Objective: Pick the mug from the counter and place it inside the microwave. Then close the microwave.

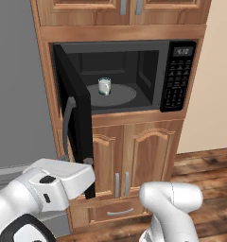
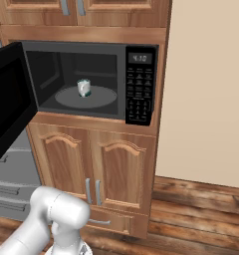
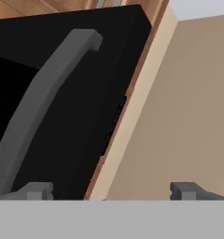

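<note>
One mug (image 1: 104, 86), white with a teal inside, stands upright on the grey round turntable (image 1: 122, 96) inside the microwave (image 1: 134, 71), a little left of the plate's middle and towards the back; from the right base view the same mug (image 2: 83, 87) sits left of centre on the plate. The single microwave is black, set into a wooden cabinet column (image 1: 134, 142), and its door (image 1: 75, 113) hangs wide open, swung out to the left of the cavity with one long grey handle (image 1: 67, 125) on its outer face. To the right of the cavity is one button panel (image 1: 178, 80) with a small lit display (image 1: 183, 51) above it. Below the microwave are two cabinet doors (image 1: 136, 160) with two slim grey pulls side by side, and under those one drawer (image 1: 115, 210). In the hand view the gripper (image 3: 115, 189) has its two fingertips (image 3: 37, 189) set wide apart, holding nothing, close in front of the black door (image 3: 86, 93) and its grey handle (image 3: 44, 98), with the left tip just right of the handle's lowest visible part.
</note>
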